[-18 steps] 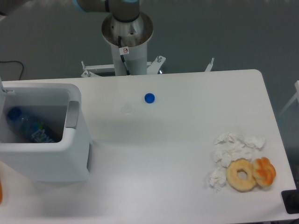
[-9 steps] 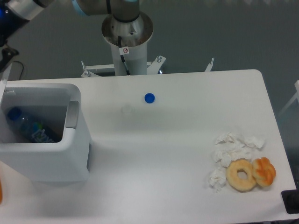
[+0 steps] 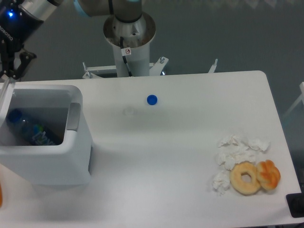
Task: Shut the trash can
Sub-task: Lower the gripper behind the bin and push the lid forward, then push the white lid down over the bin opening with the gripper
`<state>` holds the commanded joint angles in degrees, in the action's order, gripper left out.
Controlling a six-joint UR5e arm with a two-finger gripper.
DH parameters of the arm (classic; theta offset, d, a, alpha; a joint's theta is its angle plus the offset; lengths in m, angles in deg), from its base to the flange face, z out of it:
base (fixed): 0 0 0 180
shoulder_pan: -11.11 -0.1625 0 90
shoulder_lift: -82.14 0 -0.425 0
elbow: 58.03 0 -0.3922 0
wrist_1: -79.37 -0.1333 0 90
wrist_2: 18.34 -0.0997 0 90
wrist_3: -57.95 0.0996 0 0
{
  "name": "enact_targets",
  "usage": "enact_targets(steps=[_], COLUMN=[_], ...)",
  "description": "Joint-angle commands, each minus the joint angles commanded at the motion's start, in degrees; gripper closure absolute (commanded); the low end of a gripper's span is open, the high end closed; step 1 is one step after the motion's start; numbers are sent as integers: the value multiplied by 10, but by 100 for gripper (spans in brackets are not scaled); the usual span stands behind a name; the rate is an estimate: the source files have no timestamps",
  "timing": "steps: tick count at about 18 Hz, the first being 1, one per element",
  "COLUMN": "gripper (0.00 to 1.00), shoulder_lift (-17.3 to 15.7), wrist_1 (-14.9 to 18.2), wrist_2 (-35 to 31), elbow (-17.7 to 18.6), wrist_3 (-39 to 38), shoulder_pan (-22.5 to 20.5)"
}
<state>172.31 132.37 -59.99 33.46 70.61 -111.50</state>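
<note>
The bin stands open at the table's left edge, a bottle inside. The gripper hangs above its rear-left corner, fingers at the raised lid's edge; whether they grip it cannot be told. A blue cap lies near the rear edge, tissues and donuts near the front-right corner.

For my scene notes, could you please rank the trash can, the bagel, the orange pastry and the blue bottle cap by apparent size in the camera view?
1. trash can
2. bagel
3. orange pastry
4. blue bottle cap
</note>
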Motion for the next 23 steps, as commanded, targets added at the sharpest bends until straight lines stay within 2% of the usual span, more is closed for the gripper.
enact_targets(steps=[4, 11, 18, 23], gripper=[0, 0, 0, 0], shoulder_lift=[1, -1, -1, 0], wrist_1=[3, 3, 4, 3], wrist_2=[-33, -39, -77, -77], elbow=[2, 7, 17, 24], wrist_3=[9, 30, 30, 30], shoulder_pan=[-6, -39, -36, -36])
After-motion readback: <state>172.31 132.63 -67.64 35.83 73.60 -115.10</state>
